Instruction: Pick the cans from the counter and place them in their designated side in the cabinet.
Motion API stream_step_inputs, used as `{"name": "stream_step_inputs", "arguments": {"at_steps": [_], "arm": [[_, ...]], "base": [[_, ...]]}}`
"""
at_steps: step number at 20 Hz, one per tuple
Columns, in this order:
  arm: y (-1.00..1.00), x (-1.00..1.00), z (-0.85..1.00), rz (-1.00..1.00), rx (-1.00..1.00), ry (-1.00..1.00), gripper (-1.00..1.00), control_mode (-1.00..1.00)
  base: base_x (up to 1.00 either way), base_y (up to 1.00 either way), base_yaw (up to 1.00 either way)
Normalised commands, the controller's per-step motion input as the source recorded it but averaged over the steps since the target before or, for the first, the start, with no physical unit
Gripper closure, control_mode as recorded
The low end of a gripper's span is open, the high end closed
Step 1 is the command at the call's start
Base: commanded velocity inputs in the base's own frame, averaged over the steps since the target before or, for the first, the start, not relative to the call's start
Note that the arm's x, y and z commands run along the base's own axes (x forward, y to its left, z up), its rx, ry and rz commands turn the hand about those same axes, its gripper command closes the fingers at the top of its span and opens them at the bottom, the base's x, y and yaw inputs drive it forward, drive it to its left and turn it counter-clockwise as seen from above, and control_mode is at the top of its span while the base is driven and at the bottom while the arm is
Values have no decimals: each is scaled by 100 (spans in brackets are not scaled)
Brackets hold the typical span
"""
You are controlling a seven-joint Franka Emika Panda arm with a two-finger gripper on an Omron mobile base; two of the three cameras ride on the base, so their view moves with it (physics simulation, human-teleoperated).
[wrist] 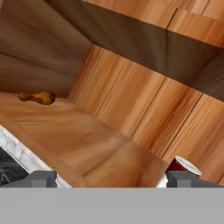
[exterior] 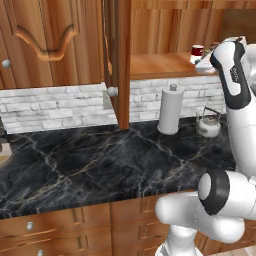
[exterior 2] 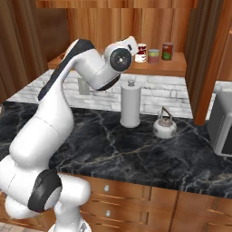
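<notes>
Right base view has the 2 short cylindrical cans on the plank shelf of the warm brown wooden cabinet: the red-and-white labelled can just beside the white wrist, and the can with a grey-green top, yellow middle and red base next to it, apart from it by a small gap. A taller red can with a green patch low down stands just beyond them. No can shows on the black marble surface, so by my judgement the placing is near done.

Both cans look light, rigid and smooth-sided, likely slippery on the label; a hold across the middle of the round wall, from the side, seems safest, since they could tip if nudged high.

In the hand view the 2 dark fingers stand wide apart with nothing between them, the red-and-white can just beside the right one.

Below the shelf stand a tall white paper-towel roll and a small silver kettle; a retreating arm could clip either. A small brown chicken drumstick lies far along the shelf, well apart. The open cabinet door with its round silver knob hangs to the arm's left.
</notes>
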Motion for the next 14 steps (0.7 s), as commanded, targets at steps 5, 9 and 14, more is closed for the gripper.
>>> {"name": "stream_step_inputs", "arguments": {"at_steps": [5,9,14], "arm": [[36,-98,-8,3,-9,2,-100,-100],[27,-98,-12,2,-13,7,-100,-100],[22,-91,-19,3,-17,21,-100,-100]], "base": [[0,0,0],[0,0,0],[0,0,0]]}}
